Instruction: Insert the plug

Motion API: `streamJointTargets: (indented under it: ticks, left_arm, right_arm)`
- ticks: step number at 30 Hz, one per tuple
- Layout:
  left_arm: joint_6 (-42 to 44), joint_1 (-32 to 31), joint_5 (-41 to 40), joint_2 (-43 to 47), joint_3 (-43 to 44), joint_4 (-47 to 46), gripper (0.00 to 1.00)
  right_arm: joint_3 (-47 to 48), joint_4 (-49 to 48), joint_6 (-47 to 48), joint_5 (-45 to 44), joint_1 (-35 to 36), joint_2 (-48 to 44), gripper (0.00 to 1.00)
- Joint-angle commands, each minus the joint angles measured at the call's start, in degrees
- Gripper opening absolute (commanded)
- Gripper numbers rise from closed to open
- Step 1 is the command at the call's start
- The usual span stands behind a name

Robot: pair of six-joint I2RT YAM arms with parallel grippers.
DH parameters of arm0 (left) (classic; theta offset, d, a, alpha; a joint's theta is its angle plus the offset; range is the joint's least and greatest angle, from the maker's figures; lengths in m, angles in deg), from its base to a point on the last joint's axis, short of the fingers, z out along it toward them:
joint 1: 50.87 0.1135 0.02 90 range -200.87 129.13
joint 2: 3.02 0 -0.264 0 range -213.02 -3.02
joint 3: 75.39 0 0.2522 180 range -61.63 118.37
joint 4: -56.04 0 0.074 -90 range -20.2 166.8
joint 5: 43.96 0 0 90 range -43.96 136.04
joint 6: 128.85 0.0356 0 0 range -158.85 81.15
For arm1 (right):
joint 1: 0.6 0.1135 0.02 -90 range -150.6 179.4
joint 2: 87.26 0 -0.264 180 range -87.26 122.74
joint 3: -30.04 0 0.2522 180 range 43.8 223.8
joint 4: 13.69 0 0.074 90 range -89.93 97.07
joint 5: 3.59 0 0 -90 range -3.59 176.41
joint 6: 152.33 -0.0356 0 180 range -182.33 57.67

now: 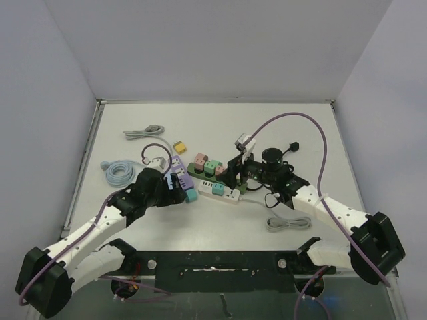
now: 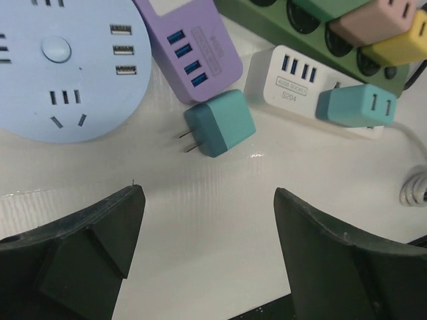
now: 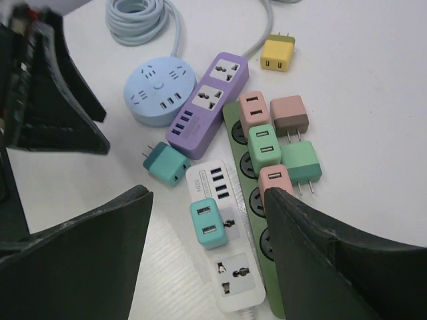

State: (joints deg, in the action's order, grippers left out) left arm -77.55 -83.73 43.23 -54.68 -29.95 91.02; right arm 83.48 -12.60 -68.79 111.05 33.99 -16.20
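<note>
A loose teal plug [image 2: 220, 123] lies on the table with its prongs pointing left, beside the purple strip [image 2: 193, 47]. My left gripper [image 2: 208, 197] is open and empty just short of it; in the top view the left gripper [image 1: 179, 181] sits next to the plug [image 1: 191, 195]. A white power strip [image 3: 230, 267] has a second teal plug [image 3: 209, 223] seated in it, with one free socket below. My right gripper [image 3: 207, 197] is open and empty above this strip; it also shows in the top view [image 1: 233, 175].
A green strip [image 3: 252, 197] holds pink and green plugs; brown and green plugs lie beside it. A round blue hub [image 3: 160, 90], a yellow plug [image 3: 278, 53], a blue coiled cable [image 1: 119, 171] and grey cables [image 1: 145, 132] [image 1: 288, 223] lie around.
</note>
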Motion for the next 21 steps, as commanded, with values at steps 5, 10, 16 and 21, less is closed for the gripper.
streamJointTargets:
  ticks: [5,10,16,21]
  left_arm:
    - [0.90,-3.39,2.87,-10.61,-0.80,-12.12,0.77]
    - [2.71,-3.79,-0.42,-14.69,0.25,-16.05,0.77]
    - [6.49,-3.47,-5.59,-17.11,0.62,-19.48,0.77]
    - [8.64,-3.16,-2.33,-18.41,-0.88,-26.15,0.77]
  right_arm:
    - [-2.31,-0.99,-18.64,-9.80,1.80,-6.23,0.69]
    - [-6.85,-4.60,-24.44,-10.97,2.16,-9.24,0.69]
    - [-7.57,-1.15,-30.03,-14.77,2.88,-10.22,0.68]
    - [-10.74,-3.22,-34.28,-18.36,3.11,-13.29,0.68]
